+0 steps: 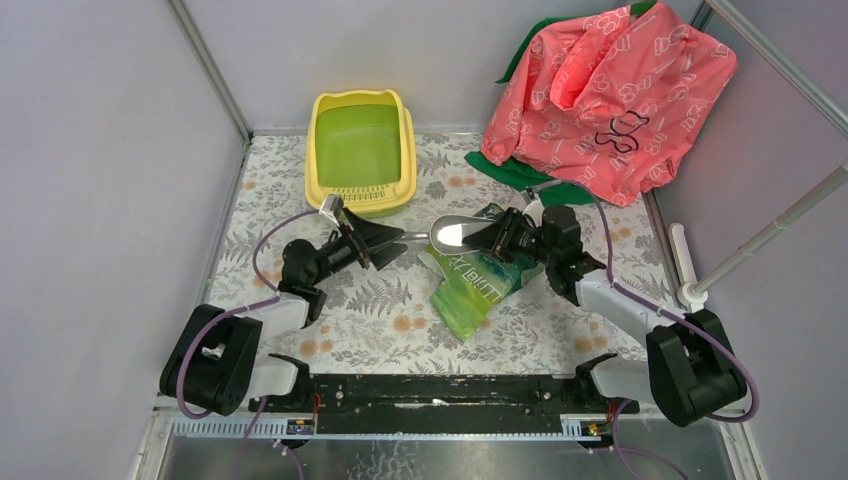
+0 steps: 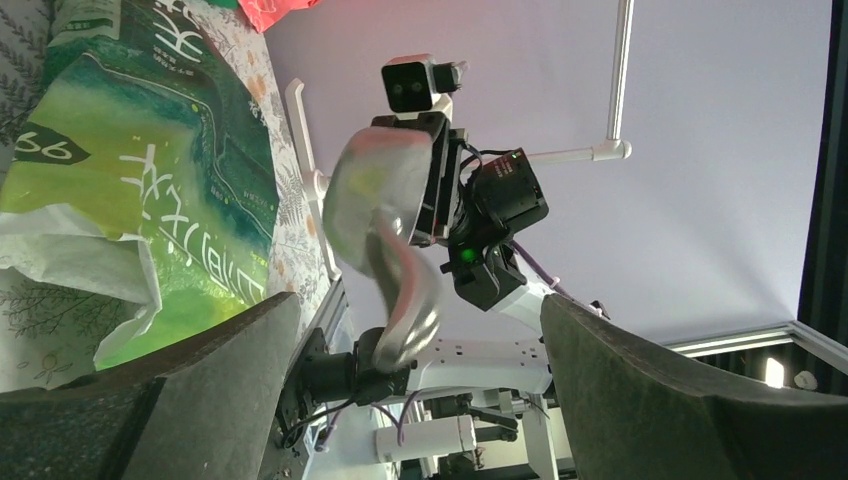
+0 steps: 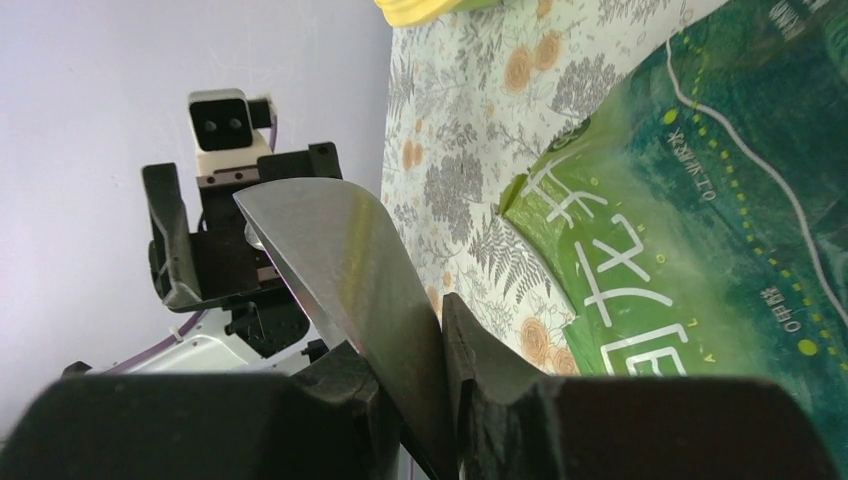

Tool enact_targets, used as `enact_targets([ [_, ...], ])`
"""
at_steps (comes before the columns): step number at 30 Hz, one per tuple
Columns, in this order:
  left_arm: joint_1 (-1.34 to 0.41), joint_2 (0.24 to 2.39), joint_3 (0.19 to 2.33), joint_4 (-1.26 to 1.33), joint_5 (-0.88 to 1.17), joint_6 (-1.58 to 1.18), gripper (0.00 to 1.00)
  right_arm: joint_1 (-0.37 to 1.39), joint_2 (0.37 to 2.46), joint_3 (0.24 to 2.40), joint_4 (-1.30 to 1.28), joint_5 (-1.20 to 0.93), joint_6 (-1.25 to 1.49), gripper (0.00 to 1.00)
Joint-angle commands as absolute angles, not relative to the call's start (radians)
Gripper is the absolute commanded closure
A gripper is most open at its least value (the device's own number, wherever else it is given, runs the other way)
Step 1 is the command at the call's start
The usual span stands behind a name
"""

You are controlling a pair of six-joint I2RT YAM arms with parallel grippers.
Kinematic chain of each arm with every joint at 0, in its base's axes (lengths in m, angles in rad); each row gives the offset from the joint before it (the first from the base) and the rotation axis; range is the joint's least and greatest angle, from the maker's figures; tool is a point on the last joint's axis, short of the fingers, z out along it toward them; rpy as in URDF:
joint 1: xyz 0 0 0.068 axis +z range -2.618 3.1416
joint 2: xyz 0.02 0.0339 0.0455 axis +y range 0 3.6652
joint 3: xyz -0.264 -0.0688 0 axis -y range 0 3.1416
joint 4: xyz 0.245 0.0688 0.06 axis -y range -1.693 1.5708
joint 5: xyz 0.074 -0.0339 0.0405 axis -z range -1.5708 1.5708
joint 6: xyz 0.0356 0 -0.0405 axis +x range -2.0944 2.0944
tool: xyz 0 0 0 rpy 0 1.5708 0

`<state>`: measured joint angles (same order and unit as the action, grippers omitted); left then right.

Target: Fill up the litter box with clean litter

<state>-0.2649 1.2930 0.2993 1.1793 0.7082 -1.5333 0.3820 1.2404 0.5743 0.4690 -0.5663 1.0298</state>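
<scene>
The yellow litter box (image 1: 312,150) stands at the back of the floral mat, its green inside bare; a corner of the litter box (image 3: 420,10) shows in the right wrist view. No clean litter is in view. A metal scoop (image 1: 452,234) hangs above the mat. My right gripper (image 1: 505,238) is shut on the scoop's bowl (image 3: 340,260), the handle pointing left. My left gripper (image 1: 388,240) is open, its fingers either side of the scoop handle (image 2: 405,320) without touching it. A glossy green bag (image 1: 475,282) lies under the scoop.
A pink printed bag (image 1: 610,90) sits on green cloth (image 1: 520,172) at the back right. A white pole (image 1: 770,235) leans at the right edge. Grey walls close in the mat on three sides. The green bag (image 2: 150,200) fills the left wrist view's left side.
</scene>
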Motion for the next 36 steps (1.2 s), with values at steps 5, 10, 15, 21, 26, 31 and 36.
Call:
enact_targets([
  [5, -0.294, 1.298, 0.345, 1.140, 0.663, -1.441, 0.01, 0.456, 1.277, 0.667, 0.489, -0.565, 1.012, 1.00],
  [10, -0.295, 1.303, 0.346, 1.131, 0.673, -1.428, 0.09, 0.475, 1.294, 0.676, 0.484, -0.566, 1.011, 1.00],
  [15, -0.293, 1.319, 0.350, 1.147, 0.711, -1.427, 0.33, 0.476, 1.306, 0.690, 0.460, -0.585, 0.996, 1.00],
  [21, -0.292, 1.333, 0.366, 1.126, 0.745, -1.408, 0.49, 0.476, 1.315, 0.712, 0.391, -0.595, 0.961, 1.00],
  [26, -0.293, 1.340, 0.374, 1.118, 0.768, -1.403, 0.66, 0.476, 1.324, 0.717, 0.399, -0.598, 0.966, 1.00],
  [31, -0.293, 1.320, 0.381, 1.051, 0.773, -1.368, 0.79, 0.476, 1.327, 0.728, 0.393, -0.594, 0.966, 1.00],
  [36, -0.293, 1.304, 0.391, 1.001, 0.774, -1.345, 0.60, 0.475, 1.324, 0.752, 0.354, -0.586, 0.949, 1.00],
])
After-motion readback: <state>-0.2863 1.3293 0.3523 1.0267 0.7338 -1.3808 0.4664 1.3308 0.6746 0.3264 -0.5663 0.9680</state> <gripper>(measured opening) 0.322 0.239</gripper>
